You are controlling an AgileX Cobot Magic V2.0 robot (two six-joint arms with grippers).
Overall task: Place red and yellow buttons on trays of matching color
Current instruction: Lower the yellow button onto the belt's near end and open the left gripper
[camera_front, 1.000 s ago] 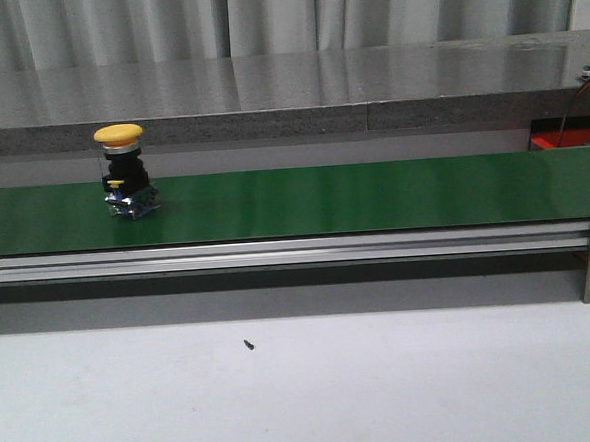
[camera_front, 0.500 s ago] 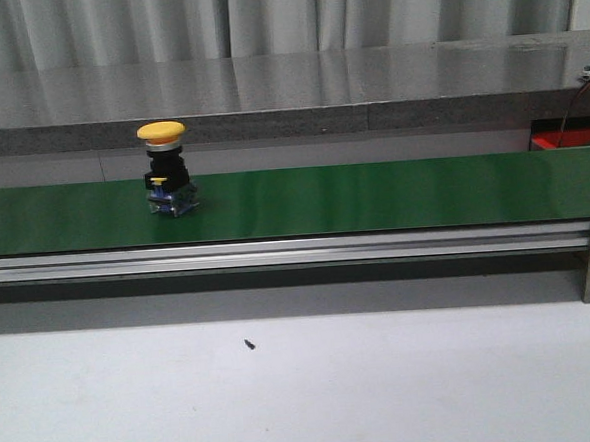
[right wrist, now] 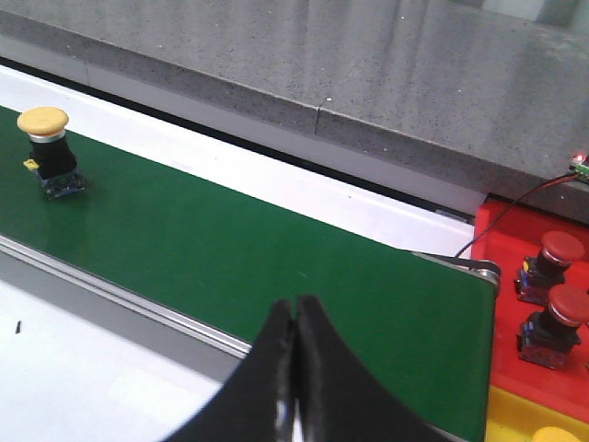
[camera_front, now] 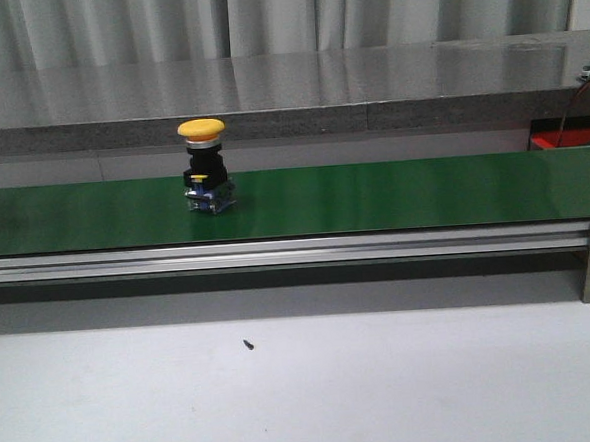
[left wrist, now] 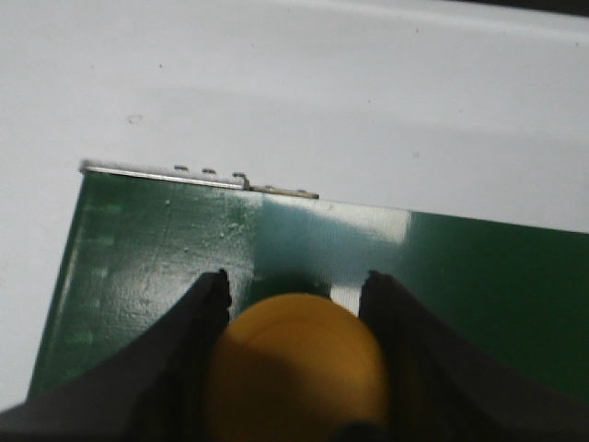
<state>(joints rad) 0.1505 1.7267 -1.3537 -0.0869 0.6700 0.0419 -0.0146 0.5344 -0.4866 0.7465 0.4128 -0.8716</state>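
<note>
The left claw [left wrist: 294, 304] clamps a yellow button [left wrist: 296, 368] cut off below; the right claw [right wrist: 296, 318] is pressed together.

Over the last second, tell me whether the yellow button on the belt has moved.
Yes. The yellow button has travelled rightward along the green belt, from left of the floor speck toward a spot nearly above it.

no readable text, labels, brands or numbers anywhere, no signs on any surface
</note>
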